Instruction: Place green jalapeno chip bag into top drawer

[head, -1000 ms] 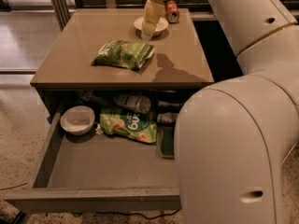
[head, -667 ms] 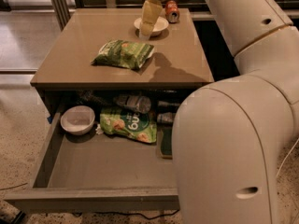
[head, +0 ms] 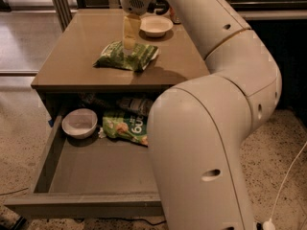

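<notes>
The green jalapeno chip bag (head: 115, 57) lies flat on the taupe cabinet top, left of centre. My gripper (head: 128, 44) hangs at a slant from the arm and its tip is right over the bag's middle, still well above the foil. The top drawer (head: 81, 206) stands pulled wide open below the cabinet top. Its front half is bare floor. My arm's big white links cover the drawer's right side.
A white bowl (head: 156, 25) stands on the cabinet top behind the bag. In the back of the drawer are a white bowl (head: 79, 122), a lighter green bag (head: 125, 127) and a bottle (head: 135, 104). A white cable (head: 288, 176) runs over the floor at the right.
My gripper has moved from above the white bowl at the back of the cabinet top forward and down to a point still above the chip bag. The bag and drawer contents have not moved.
</notes>
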`<move>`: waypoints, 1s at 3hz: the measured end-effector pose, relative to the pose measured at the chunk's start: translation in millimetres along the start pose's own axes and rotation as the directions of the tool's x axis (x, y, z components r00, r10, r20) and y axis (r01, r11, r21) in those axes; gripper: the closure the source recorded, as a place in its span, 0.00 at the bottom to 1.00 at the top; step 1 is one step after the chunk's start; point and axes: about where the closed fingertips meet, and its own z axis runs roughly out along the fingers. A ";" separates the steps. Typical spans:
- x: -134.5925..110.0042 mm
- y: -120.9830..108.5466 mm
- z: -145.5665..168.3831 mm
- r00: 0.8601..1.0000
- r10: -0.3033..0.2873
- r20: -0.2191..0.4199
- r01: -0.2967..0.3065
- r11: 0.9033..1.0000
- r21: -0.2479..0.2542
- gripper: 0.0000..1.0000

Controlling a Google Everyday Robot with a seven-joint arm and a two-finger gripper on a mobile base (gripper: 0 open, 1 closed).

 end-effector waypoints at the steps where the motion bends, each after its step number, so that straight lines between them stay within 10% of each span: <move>1: -0.3 0.1 0.5 1.000 -0.001 0.000 0.001 1.000 -0.001 0.00; 3: -11.6 -27.4 42.4 0.996 0.010 0.090 -0.010 1.000 0.000 0.00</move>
